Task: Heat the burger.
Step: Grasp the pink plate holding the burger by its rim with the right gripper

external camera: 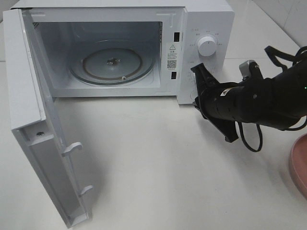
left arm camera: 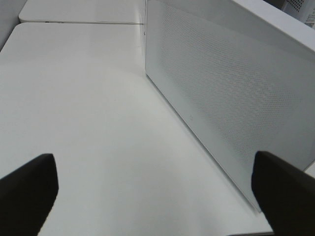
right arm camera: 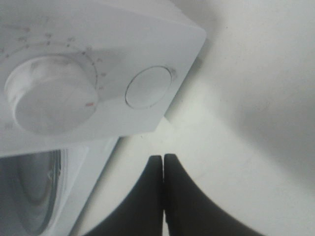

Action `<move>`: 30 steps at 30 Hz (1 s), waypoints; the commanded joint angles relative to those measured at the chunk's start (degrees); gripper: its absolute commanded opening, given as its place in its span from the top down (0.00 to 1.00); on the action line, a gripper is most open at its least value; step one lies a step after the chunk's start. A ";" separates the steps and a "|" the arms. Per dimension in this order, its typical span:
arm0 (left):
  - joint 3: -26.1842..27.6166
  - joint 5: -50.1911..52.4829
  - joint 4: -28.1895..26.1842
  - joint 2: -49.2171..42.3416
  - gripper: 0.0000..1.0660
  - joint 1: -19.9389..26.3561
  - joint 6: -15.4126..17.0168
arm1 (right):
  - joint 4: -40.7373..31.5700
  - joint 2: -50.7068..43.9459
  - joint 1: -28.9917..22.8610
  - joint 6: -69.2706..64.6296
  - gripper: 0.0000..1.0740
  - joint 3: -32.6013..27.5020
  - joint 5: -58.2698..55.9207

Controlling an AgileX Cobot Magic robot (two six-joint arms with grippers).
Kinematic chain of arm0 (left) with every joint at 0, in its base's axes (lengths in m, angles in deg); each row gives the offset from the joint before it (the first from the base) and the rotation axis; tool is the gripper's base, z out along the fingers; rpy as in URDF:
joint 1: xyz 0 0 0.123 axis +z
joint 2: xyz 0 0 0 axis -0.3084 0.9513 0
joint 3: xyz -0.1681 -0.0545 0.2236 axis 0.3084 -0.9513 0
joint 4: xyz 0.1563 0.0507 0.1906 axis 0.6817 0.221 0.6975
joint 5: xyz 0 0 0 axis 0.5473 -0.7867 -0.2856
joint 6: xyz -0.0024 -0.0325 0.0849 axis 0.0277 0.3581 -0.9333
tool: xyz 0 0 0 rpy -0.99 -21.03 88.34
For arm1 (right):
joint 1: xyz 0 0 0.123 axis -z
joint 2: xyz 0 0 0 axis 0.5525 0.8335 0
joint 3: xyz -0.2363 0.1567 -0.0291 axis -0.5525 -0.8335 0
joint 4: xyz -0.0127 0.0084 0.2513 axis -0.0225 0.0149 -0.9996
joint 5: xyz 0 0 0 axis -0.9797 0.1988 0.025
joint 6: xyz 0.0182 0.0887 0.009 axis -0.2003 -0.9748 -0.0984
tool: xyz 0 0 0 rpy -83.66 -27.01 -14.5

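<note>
White table (external camera: 158,158) fills the frame, with broad bare room at centre and bottom between the door and the right arm. The microwave (external camera: 206,19) sits at the top, its door (external camera: 29,96) swung fully out down the left edge. Inside the cavity there is just 1 thing, the glass turntable (external camera: 112,62). The burger is out of sight in all 3 views. A sliver of pink plate (external camera: 300,167) pokes in at the right edge, contents not visible. The right gripper (external camera: 196,100) hangs at the control panel's lower corner, fingers clenched together on nothing, close below the dial (right arm camera: 49,101) and round button (right arm camera: 147,87). The left gripper (left arm camera: 152,162) is spread wide, released, beside a perforated white panel (left arm camera: 231,88).
</note>
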 commanded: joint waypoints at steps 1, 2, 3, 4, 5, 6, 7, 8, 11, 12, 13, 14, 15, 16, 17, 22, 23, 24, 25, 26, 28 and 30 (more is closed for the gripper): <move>0.06 0.52 -0.17 -0.80 0.06 0.17 0.06 | 0.52 -2.06 0.17 7.39 0.98 -0.11 -4.13; 0.06 0.52 -0.17 -0.80 0.06 0.17 0.06 | 0.52 -3.50 0.17 13.12 0.98 -0.11 -7.16; 0.06 0.52 -0.17 -0.80 0.06 0.17 0.06 | 0.52 -3.50 0.17 13.12 0.98 -0.11 -7.16; 0.06 0.52 -0.17 -0.80 0.06 0.17 0.06 | 0.63 -4.24 0.17 15.99 0.97 -0.11 -8.88; 0.06 0.52 -0.17 -0.80 0.06 0.17 0.06 | 1.43 -5.56 0.17 20.68 0.97 -0.11 -11.75; 0.06 0.52 -0.17 -0.80 0.06 0.17 0.06 | 1.43 -5.56 0.17 20.68 0.97 -0.11 -11.75; 0.06 0.52 -0.17 -0.80 0.06 0.17 0.06 | 2.06 -6.82 0.17 25.10 0.96 -0.11 -14.95; 0.06 0.52 -0.17 -0.80 0.06 0.17 0.06 | 2.06 -6.82 0.17 25.10 0.96 -0.11 -14.95; 0.06 0.52 -0.17 -0.80 0.06 0.17 0.06 | 3.44 -8.77 0.17 30.71 0.96 -0.11 -19.82; 0.06 0.52 -0.17 -0.80 0.06 0.17 0.06 | 5.04 -10.14 0.17 33.58 0.96 -0.11 -22.63; 0.06 0.52 -0.17 -0.80 0.06 0.17 0.06 | 5.84 -10.71 0.17 34.66 0.96 -0.11 -24.18; 0.06 0.52 -0.17 -0.80 0.06 0.17 0.06 | 5.84 -10.71 0.17 34.66 0.96 -0.11 -24.18; 0.06 0.52 -0.17 -0.80 0.06 0.17 0.06 | 7.91 -11.75 0.17 36.33 0.96 -0.11 -26.76; 0.06 0.52 -0.17 -0.80 0.06 0.17 0.06 | 7.91 -11.75 0.17 36.33 0.96 -0.11 -26.76; 0.06 0.52 -0.17 -0.80 0.06 0.17 0.06 | 9.22 -12.26 0.17 37.07 0.95 -0.06 -28.48; 0.06 0.52 -0.17 -0.80 0.06 0.17 0.06 | 16.44 -14.21 0.17 38.33 0.94 1.78 -39.36; 0.06 0.52 -0.17 -0.80 0.06 0.17 0.06 | 19.37 -14.78 0.17 38.90 0.94 2.98 -43.77; 0.06 0.52 -0.17 -0.80 0.06 0.17 0.06 | 19.37 -14.78 0.17 38.90 0.94 2.98 -43.77; 0.06 0.52 -0.17 -0.80 0.06 0.17 0.06 | 22.35 -15.30 0.17 39.94 0.93 4.01 -48.01; 0.06 0.52 -0.17 -0.80 0.06 0.17 0.06 | 23.66 -15.64 0.17 40.57 0.93 4.70 -50.42; 0.06 0.52 -0.17 -0.80 0.06 0.17 0.06 | 25.90 -16.10 0.17 41.25 0.92 5.90 -55.06; 0.06 0.52 -0.17 -0.80 0.06 0.17 0.06 | 26.99 -16.21 0.17 41.31 0.92 6.59 -57.35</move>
